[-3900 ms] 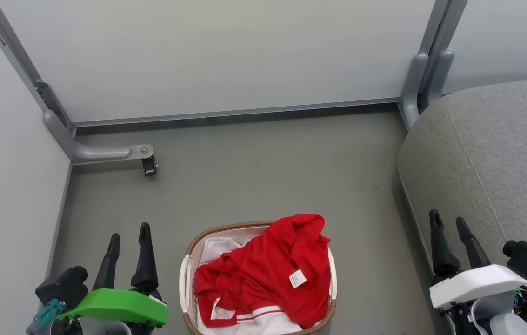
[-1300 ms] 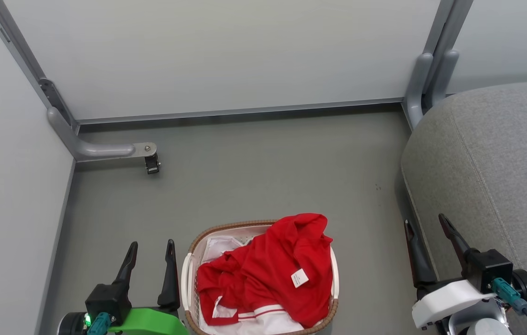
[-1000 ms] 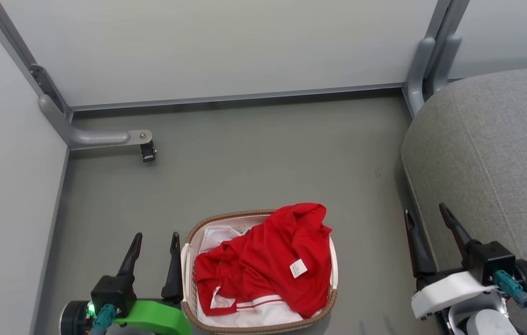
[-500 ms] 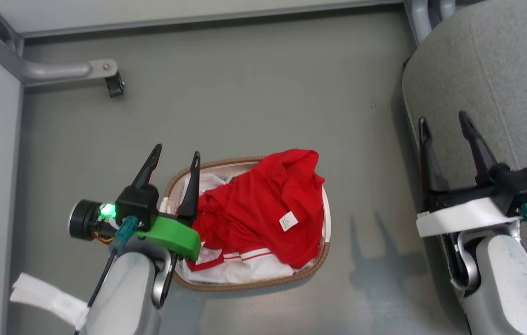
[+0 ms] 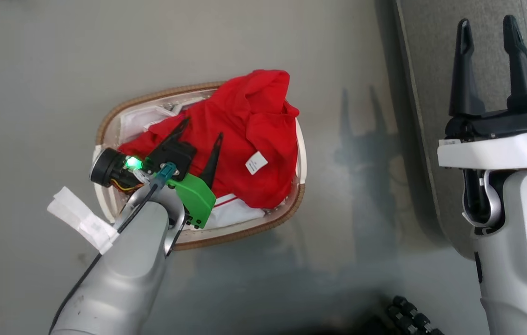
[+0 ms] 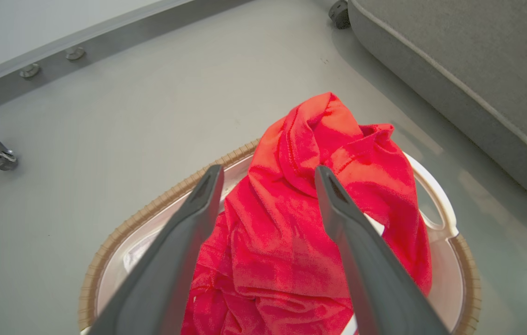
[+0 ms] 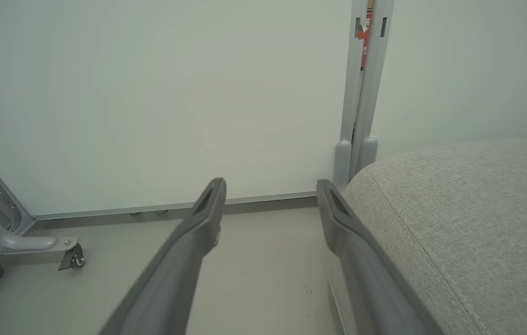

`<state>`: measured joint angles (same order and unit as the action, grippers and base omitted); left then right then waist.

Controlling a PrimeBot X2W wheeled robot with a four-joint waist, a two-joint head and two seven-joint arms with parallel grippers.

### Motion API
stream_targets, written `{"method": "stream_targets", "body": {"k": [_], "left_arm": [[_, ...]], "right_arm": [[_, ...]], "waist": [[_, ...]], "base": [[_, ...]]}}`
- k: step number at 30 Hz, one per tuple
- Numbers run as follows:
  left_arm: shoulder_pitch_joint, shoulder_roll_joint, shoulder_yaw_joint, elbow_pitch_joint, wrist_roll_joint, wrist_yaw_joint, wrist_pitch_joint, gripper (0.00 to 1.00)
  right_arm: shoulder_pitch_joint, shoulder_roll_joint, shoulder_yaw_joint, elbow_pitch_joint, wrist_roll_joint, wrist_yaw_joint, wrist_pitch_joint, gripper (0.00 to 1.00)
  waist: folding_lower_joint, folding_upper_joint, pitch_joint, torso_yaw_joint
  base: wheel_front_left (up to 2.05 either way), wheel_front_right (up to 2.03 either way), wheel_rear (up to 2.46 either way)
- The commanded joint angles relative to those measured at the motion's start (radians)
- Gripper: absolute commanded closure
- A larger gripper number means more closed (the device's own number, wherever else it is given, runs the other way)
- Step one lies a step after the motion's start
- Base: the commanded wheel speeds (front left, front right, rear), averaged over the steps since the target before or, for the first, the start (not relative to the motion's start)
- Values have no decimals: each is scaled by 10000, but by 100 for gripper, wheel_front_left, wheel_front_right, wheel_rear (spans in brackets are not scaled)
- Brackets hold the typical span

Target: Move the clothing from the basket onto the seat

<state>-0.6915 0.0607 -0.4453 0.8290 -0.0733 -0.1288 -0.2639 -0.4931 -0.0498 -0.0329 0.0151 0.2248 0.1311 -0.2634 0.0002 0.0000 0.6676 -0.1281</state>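
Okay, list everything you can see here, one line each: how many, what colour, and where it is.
floor: one, smooth grey, under everything
basket: one, white with brown woven rim, on the floor
seat: one, grey fabric, right of the basket
clothing: one heap, pieces uncountable, bright red with white panels, in the basket
label: one, white, on the clothing
liner cloth: one, white, inside the basket
wall panels: several, pale, behind the floor
casters: at least two, dark, at the wall feet
left gripper: one, dark jaws open, green mount, over the clothing
right gripper: one, dark jaws open, white mount, at the seat's edge
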Motion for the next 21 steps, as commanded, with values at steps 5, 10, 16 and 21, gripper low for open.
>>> {"method": "stream_targets", "body": {"k": [5,10,16,21], "left_arm": [[-1114,366,-358,1152,-256,-23,121,0],[-1739,554,-332,2103,-259,125,370,0],[-1961,481,-408,2794,-397,101,288,0],[-1879,346,-514,3085,-512,90,148,100]], "right_arm": [[-447,-12,81,-193,403,-6,-23,0],[-572,-12,243,-245,589,-6,-23,0],[-524,-15,346,-275,605,-6,-23,0],[-449,-18,381,-162,513,-6,-23,0]], "waist": [[-2,0,2084,-1474],[-2,0,2331,-1636],[-2,0,2366,-1634],[-2,0,2190,-1548]], "base": [[0,0,0],[0,0,0],[0,0,0],[0,0,0]]}}
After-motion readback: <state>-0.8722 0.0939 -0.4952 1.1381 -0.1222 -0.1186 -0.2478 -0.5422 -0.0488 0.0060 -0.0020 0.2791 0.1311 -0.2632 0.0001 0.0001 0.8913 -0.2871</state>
